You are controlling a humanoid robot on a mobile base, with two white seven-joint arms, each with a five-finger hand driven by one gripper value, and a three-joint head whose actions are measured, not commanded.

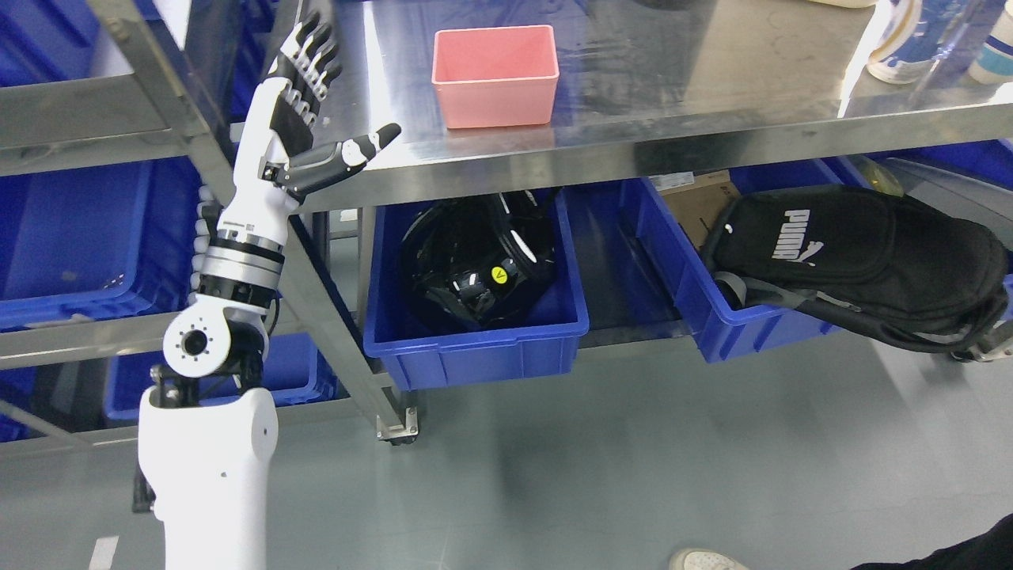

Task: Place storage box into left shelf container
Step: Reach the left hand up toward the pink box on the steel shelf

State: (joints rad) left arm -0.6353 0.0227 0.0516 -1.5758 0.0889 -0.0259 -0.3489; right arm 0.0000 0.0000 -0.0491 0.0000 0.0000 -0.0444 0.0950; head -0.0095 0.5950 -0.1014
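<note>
Your left hand (305,119) raised at desk (673,87) edge, fingers spread wide, holding nothing. Pink box (495,75) sits on desk, right of hand, apart. Blue bin (71,237) below-left of hand.

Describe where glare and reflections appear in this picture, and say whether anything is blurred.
Head view: the steel table glares bright at its upper right and mirrors the pink box faintly below it; the black helmet shows small highlights; the cups at top right are washed out and soft; the left hand, the bag and the blue bins are sharp.
</note>
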